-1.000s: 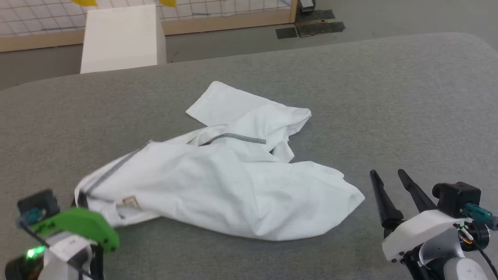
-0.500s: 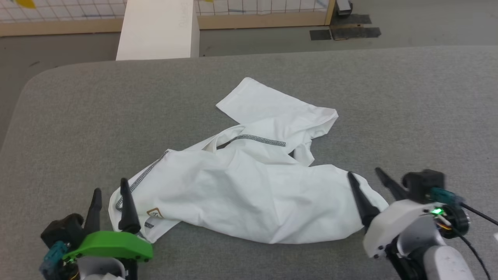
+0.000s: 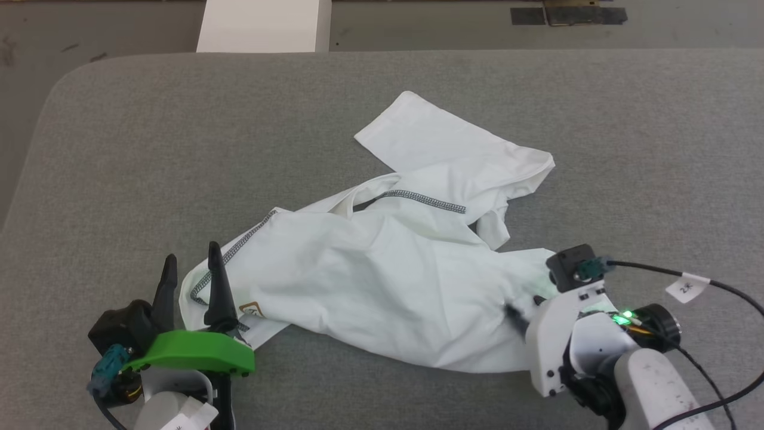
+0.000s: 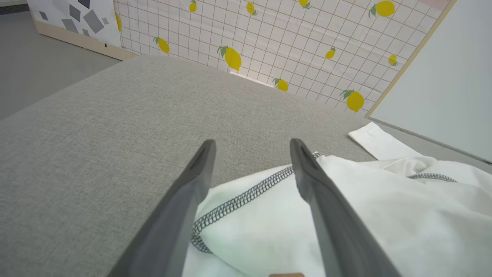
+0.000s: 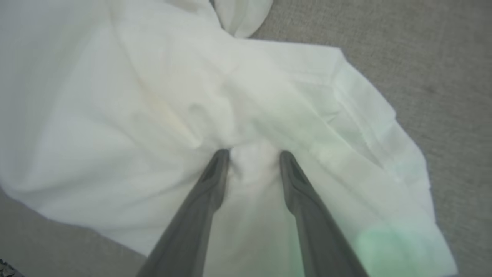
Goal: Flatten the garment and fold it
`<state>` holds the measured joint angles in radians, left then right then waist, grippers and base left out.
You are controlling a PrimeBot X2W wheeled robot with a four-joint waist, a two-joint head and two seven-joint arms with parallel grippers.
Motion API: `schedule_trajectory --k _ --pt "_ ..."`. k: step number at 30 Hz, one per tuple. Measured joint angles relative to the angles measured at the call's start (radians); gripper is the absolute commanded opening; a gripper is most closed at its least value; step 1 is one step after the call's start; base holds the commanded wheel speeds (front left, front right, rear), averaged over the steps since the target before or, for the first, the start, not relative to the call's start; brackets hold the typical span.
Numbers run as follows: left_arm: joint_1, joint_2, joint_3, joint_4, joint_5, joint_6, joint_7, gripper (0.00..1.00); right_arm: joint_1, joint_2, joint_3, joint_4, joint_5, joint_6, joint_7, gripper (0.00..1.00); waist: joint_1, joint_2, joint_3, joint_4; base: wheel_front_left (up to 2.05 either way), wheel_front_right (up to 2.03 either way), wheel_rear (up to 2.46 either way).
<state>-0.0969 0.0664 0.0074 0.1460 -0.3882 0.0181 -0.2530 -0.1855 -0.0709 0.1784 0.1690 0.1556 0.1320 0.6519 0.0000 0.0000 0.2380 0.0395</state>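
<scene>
Starting left, worktop [image 3: 119,149]: grey woven cover with a rounded corner at far left. You've got the whole garment lying on it.
Left gripper [image 3: 192,254]: jaws spread wide, holding nothing, tips pointing away from the robot at the garment's left end.
Left wrist view: the left gripper [image 4: 252,142] straddles the stitched edge, with one finger over bare worktop [image 4: 96,134] and the other over the garment [image 4: 384,200]. You can't tell if either touches.
Label [image 3: 251,310]: small yellowish tab at the garment's near-left corner, just beside the left gripper.
White box [image 3: 262,27]: beyond the worktop's far edge, well apart from the garment.
Garment [image 3: 388,269]: white shirt, crumpled, neither flat nor folded. It sits mid-worktop and runs from one gripper to the other.
Stitching [image 3: 427,201]: dark grey dotted seam. You see one run up the left edge and one across the upper middle.
Sleeve [image 3: 453,143]: fairly flat, angled toward the far side.
Right gripper [image 3: 525,306]: blurred in the head view, over the garment's right end.
Right wrist view: the right gripper [image 5: 253,154] has its jaws apart, narrower than the left pair. The tips are on the garment [image 5: 153,96] with a small ridge of cloth between them. You can't tell if it's pinched.
Cable tag [image 3: 686,288]: white, far right, on the right gripper's cable, above the worktop.
</scene>
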Motion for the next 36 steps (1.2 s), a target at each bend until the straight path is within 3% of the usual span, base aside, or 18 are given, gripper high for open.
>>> schedule_trajectory --k 5,14,16,17,18,19,24,30,36 --pt "0.001 -0.004 0.007 0.017 0.001 -0.006 -0.001 1.0 0.023 0.003 -0.113 0.0 -0.035 0.001 -0.024 0.0 0.0 0.0 -0.019 0.005 0.0 0.0 0.0" --pt "0.034 -0.008 0.017 0.045 0.001 -0.017 -0.004 1.0 0.268 0.016 -0.578 -0.169 -0.113 0.001 -0.04 0.0 0.0 0.0001 -0.109 -0.009 0.0 0.0 0.0" --pt "0.044 -0.007 0.022 0.045 0.002 -0.017 -0.004 1.0 0.29 0.016 -0.634 -0.188 -0.097 0.001 -0.04 0.0 0.0 0.0 -0.123 -0.018 0.0 0.0 0.0" --pt "0.049 -0.007 0.021 0.045 0.002 -0.018 -0.004 1.0 0.295 0.016 -0.653 -0.189 -0.08 0.0 -0.042 0.2 0.0 0.0001 -0.129 -0.025 0.0 0.0 0.0" --pt "0.051 -0.008 0.02 0.045 0.002 -0.018 -0.004 1.0 0.299 0.016 -0.658 -0.189 -0.065 0.0 -0.049 0.76 0.0 0.0001 -0.133 -0.033 0.0 0.0 0.0" --pt "0.051 -0.008 0.018 0.044 0.002 -0.018 -0.004 1.0 0.301 0.017 -0.658 -0.189 -0.054 0.0 -0.062 1.0 0.0 0.0 -0.136 -0.039 0.0 0.0 0.0" --pt "0.05 -0.008 0.007 0.04 0.006 -0.018 -0.004 1.0 0.295 0.017 -0.587 -0.209 0.014 0.0 -0.202 1.0 0.0 0.0001 -0.145 -0.064 0.0 0.0 0.0" --pt "0.039 -0.008 -0.007 0.037 0.006 -0.018 -0.004 1.0 0.202 0.019 -0.361 -0.221 0.043 0.0 -0.394 1.0 0.0 0.0 -0.121 -0.065 0.0 0.0 0.0" --pt "0.0 -0.008 -0.024 0.037 0.006 -0.026 -0.004 1.0 0.012 -0.001 -0.184 -0.113 -0.011 0.0 -0.409 1.0 0.0 0.0001 -0.079 -0.048 0.0 0.0 0.0"
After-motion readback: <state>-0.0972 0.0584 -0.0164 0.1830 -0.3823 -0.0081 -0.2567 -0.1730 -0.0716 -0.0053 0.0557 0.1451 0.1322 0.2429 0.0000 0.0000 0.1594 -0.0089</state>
